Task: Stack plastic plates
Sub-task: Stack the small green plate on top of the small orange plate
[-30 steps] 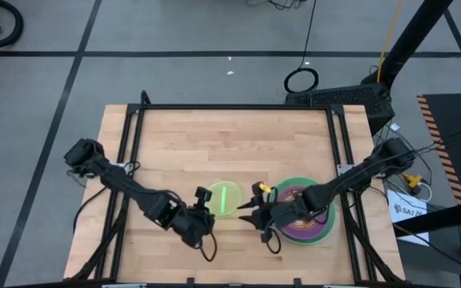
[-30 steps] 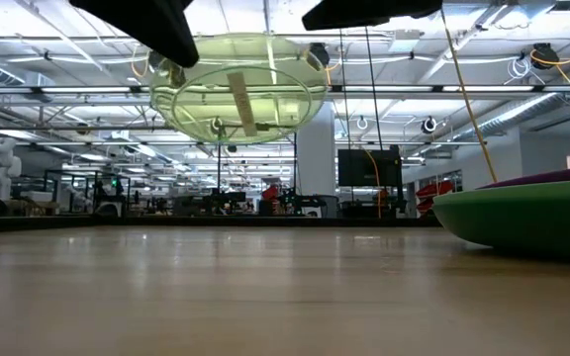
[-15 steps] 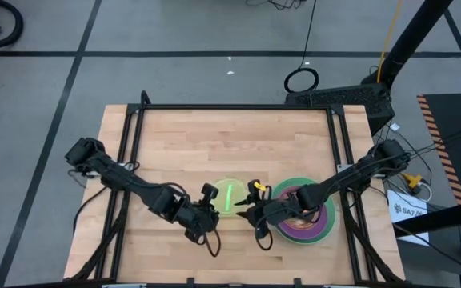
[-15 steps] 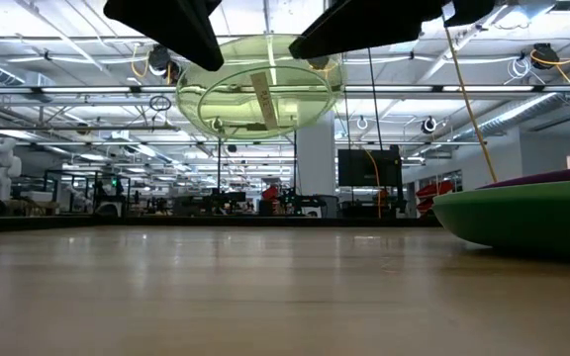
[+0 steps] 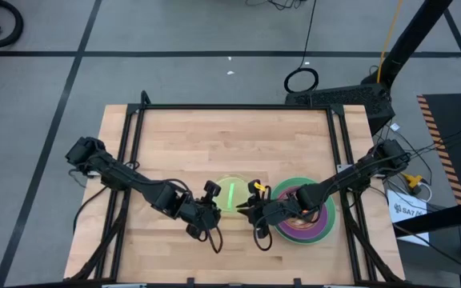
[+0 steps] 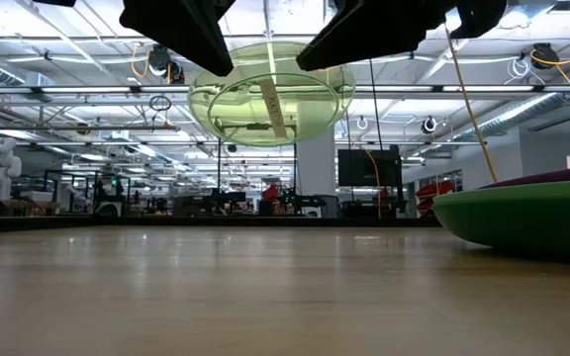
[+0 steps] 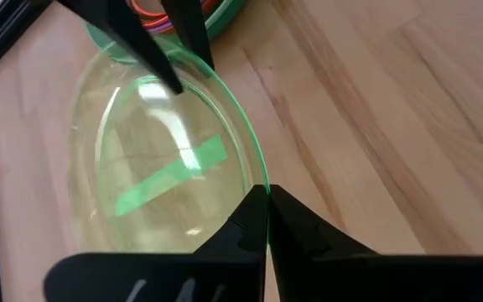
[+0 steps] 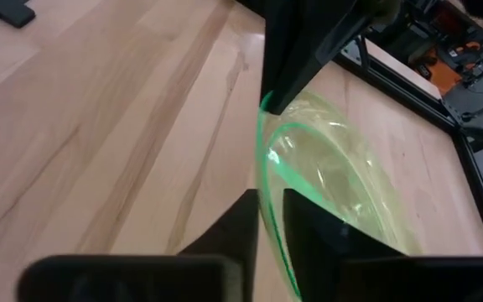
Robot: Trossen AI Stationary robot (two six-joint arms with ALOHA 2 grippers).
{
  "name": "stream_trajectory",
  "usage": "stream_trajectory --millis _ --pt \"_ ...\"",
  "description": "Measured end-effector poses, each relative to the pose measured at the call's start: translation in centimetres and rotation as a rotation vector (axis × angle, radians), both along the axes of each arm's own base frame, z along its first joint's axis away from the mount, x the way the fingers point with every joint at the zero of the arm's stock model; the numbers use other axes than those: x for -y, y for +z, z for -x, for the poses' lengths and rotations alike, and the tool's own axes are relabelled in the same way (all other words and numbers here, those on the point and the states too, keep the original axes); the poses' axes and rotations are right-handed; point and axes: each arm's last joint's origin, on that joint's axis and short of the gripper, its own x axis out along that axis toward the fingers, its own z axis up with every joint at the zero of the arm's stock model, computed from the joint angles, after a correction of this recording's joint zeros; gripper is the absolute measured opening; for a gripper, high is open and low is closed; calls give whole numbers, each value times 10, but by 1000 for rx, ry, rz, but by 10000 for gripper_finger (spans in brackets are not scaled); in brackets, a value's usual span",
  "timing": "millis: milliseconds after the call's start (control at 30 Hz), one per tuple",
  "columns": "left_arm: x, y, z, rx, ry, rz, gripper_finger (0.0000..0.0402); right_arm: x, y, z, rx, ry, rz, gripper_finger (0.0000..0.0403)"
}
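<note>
A small translucent lime plate [image 5: 230, 194] hangs in the air between my two grippers, about level and well above the table in the low view [image 6: 270, 91]. My left gripper [image 5: 212, 210] is shut on its left rim. My right gripper [image 5: 246, 210] is at the opposite rim, closing on it. To the right, a stack of large plates [image 5: 306, 218] rests on the table, dark green at the bottom, then purple and orange-red. Its edge [image 6: 527, 213] shows in the low view. The other small plates are hidden. My left gripper pinches the lime plate's rim [image 7: 261, 180] between its two fingers, coming steeply down from the table's left. The plate is lifted clear and stays roughly flat. My right gripper has the opposite rim [image 8: 265, 180] between its two fingers, one above and one below, coming level from the table's right.
Bare wood lies below the plate and across the table's far half [image 5: 230, 136]. A black frame rail [image 5: 338, 144] runs along the table's sides. The right arm reaches over the plate stack.
My left gripper has carried the lime plate a short way toward the table's right, toward the right gripper and the stack. The plate has stayed level and lifted. My right gripper has come in on the plate's right rim.
</note>
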Motion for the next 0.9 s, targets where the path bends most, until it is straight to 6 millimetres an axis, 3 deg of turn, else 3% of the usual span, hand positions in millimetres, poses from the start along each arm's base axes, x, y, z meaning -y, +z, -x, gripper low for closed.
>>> stream_trajectory --millis 200,567,900 --pt "-3 0 -2 5 0 -5 13 0 -1 1 -16 21 6 5" --pt "-6 3 0 8 -14 -55 124 1 2 4 -27 11 -3 2" --pt "-27 33 16 66 71 -90 145 9 31 43 -95 -92 9 1"
